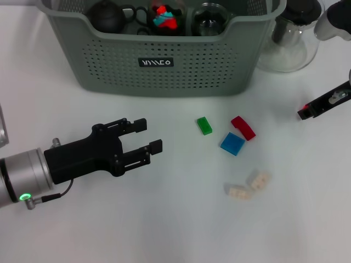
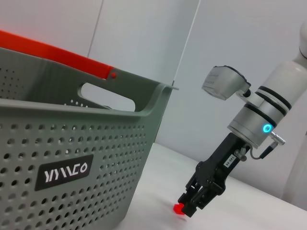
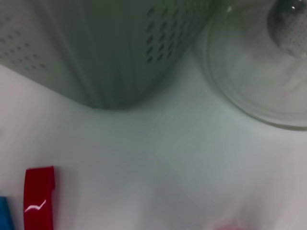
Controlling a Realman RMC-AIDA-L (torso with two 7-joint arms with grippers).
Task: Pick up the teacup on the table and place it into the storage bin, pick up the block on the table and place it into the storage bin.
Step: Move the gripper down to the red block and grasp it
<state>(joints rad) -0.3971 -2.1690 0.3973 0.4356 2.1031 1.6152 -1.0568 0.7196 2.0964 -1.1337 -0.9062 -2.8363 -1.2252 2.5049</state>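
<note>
The grey-green storage bin [image 1: 164, 71] stands at the back of the table and fills the near side of the left wrist view [image 2: 72, 158]. A clear glass teacup [image 1: 211, 19] stands inside it. Loose blocks lie on the table in front: green [image 1: 204, 125], red [image 1: 243, 127], blue [image 1: 232, 143] and two beige ones [image 1: 239, 192]. My left gripper [image 1: 149, 136] hovers open to the left of the green block, holding nothing. My right gripper [image 1: 303, 113] is at the right edge, well apart from the blocks. It shows again in the left wrist view [image 2: 184, 207], fingers partly open at a small red piece [image 2: 178, 208].
A clear glass pitcher [image 1: 288, 38] stands right of the bin. Inside the bin are also a black teapot [image 1: 107, 16] and a red and teal item [image 1: 164, 19]. The right wrist view shows the bin's corner [image 3: 115, 57], the pitcher base [image 3: 259, 72] and the red block [image 3: 38, 201].
</note>
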